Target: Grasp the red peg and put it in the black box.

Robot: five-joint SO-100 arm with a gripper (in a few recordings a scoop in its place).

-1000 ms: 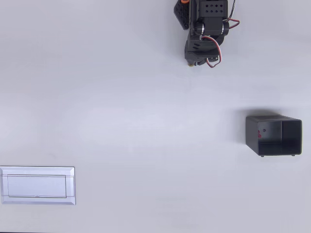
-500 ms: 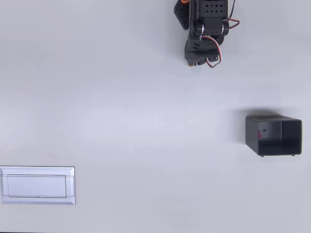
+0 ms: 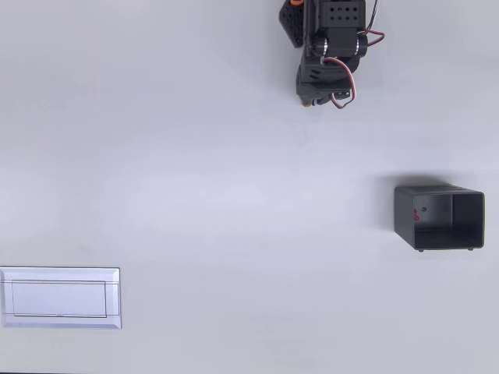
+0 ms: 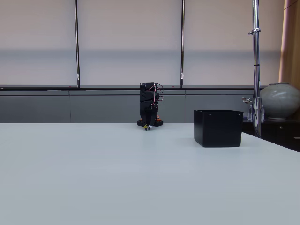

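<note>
The black box [image 3: 439,217] stands at the right of the table in the overhead view, its opening facing up. A tiny red peg [image 3: 415,216] lies inside it, low against the left inner wall. In the fixed view the black box [image 4: 218,127] hides its contents. The arm is folded up at the table's far edge. My gripper [image 3: 309,99] points down close to the tabletop, far from the box. In the fixed view the gripper [image 4: 147,126] tapers to a single tip with nothing held, and its fingers look shut.
A flat white rectangular tray [image 3: 61,298] lies at the lower left of the overhead view. The wide white tabletop [image 3: 234,202] stretches between tray, arm and box. A metal pole [image 4: 255,65] and a round grey vase [image 4: 280,101] stand beyond the table's right side.
</note>
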